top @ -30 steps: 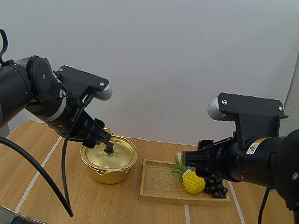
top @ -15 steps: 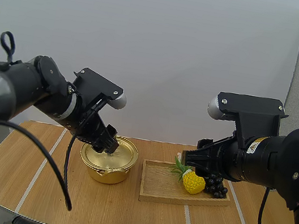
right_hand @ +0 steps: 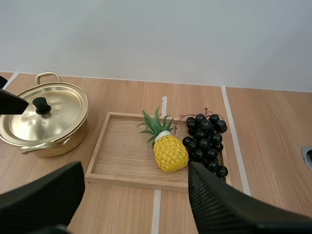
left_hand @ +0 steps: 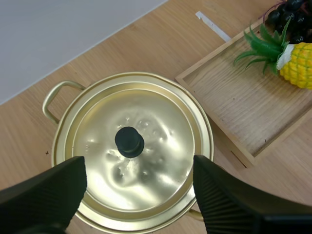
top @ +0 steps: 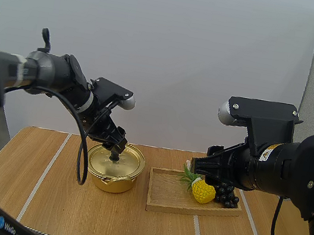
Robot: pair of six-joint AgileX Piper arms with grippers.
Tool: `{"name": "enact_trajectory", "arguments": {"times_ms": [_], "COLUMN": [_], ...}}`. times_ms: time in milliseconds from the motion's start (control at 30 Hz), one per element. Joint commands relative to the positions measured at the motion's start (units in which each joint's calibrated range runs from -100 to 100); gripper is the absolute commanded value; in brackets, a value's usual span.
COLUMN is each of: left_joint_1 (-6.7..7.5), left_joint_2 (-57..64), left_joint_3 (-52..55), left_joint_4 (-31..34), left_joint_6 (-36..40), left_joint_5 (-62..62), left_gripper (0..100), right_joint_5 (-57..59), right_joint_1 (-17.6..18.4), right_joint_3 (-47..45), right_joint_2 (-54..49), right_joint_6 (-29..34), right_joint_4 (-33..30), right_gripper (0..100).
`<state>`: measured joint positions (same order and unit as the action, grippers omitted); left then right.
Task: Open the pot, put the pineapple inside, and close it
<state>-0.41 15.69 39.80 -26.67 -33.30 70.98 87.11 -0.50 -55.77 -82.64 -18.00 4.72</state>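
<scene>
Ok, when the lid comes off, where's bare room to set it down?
Bare table left of the pot and along the near edge in front of pot and tray. The tray's pot-side half is also bare. Crowded: the tray's other end, where pineapple and grapes lie together, and the narrow gap between pot and tray.

We see pot (top: 111, 180) and lid (left_hand: 163, 146): glossy gold metal, lid slightly dimpled, knob (left_hand: 129, 142) matt black. Beside the pot, tray (left_hand: 239, 112) bare matt grained wood; pineapple (right_hand: 170, 153) shiny, plastic-looking; grapes (right_hand: 204, 141) glossy; worktop (top: 86, 214) smooth wood-look.
</scene>
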Motion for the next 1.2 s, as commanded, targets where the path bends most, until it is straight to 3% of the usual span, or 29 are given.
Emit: {"name": "enact_trajectory", "arguments": {"times_ms": [0, 333, 600, 1167], "left_joint_1": [0.03, 0.03, 2.22, 2.28], "left_joint_2": [-3.08, -9.57, -11.46, -17.9], "left_joint_3": [-1.97, -4.77, -6.34, -7.81], "left_joint_4": [0.47, 2.05, 3.42, 4.35], "left_joint_6": [-0.35, -0.04, 0.37, 1.23], "left_joint_5": [0.02, -5.23, -8.09, -9.43], "left_gripper": [100, 100, 100, 100], "right_joint_5": [-0.62, -0.62, -0.62, -0.62], "right_joint_1": [0.09, 0.09, 0.09, 0.09], "right_joint_3": [0.51, 0.51, 0.51, 0.51], "right_joint_2": [0.13, 0.13, 0.13, 0.13], "right_joint_6": [0.13, 0.13, 0.13, 0.13], "right_joint_4": [0.08, 0.08, 0.08, 0.08], "right_gripper": [100, 100, 100, 100]}}
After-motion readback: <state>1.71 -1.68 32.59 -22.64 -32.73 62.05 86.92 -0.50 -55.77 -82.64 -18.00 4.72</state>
